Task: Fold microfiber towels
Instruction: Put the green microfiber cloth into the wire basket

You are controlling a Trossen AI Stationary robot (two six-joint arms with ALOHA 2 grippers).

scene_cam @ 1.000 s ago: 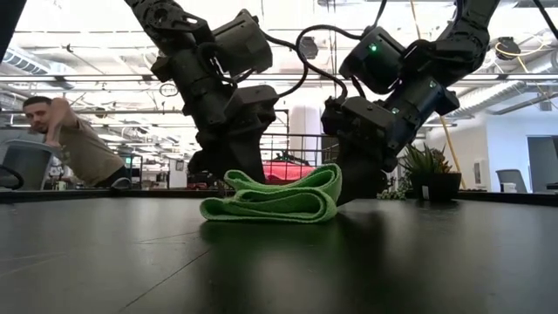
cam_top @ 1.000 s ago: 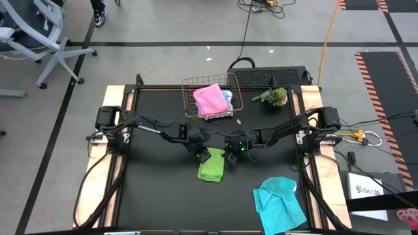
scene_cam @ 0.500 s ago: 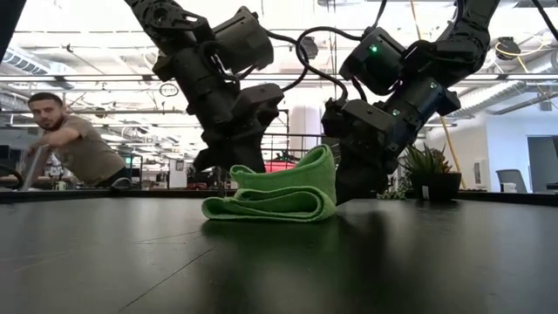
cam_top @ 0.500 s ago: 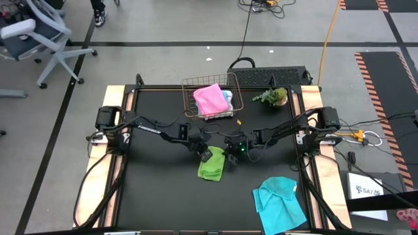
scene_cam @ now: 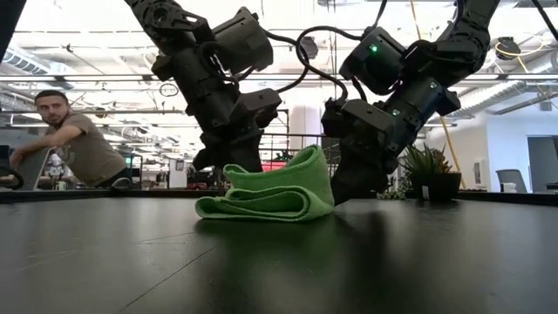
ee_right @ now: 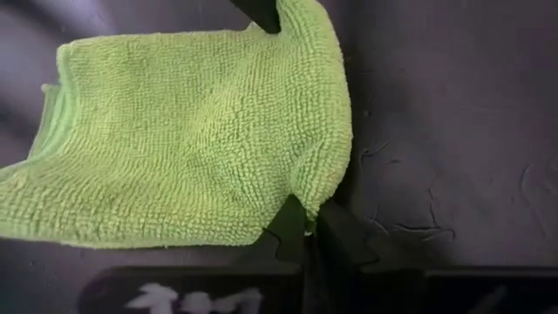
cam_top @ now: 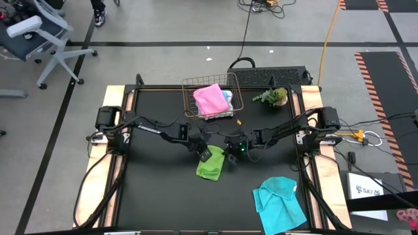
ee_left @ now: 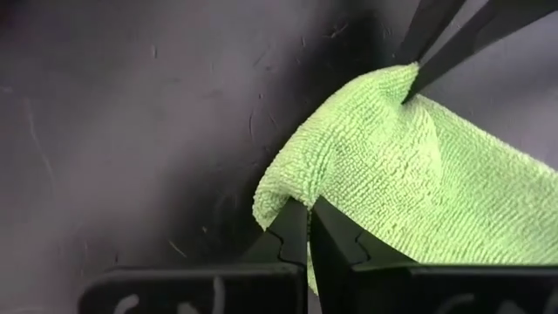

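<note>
At the table's left edge the left arm reaches in toward the centre, and its left gripper (cam_top: 205,155) sits at the far left corner of the lime green towel (cam_top: 210,165). In the left wrist view the two dark fingers (ee_left: 292,240) are pressed together with the towel's corner pinched between them — jaws closed on the cloth. The low view shows that end of the folded towel lifted off the black table (cam_top: 157,196), while the rest lies in flat layers.

Just to the right, the right gripper (cam_top: 228,157) holds the neighbouring far corner of the same towel; in the right wrist view its fingers (ee_right: 292,228) meet on the cloth's edge, closed on it too. The two grippers are close beside each other above the towel's far edge.

Beyond them, at the table's far side, a copper wire basket (cam_top: 189,98) holds a pink towel (cam_top: 209,99) with a blue one (cam_top: 226,98) tucked beside it. A small green plant (cam_top: 273,96) stands to the basket's right. Nearer the front right corner a cyan towel (cam_top: 279,202) lies crumpled and unfolded, well apart from the grippers.

In the low view a person (scene_cam: 77,148) leans in the room behind — far left.
</note>
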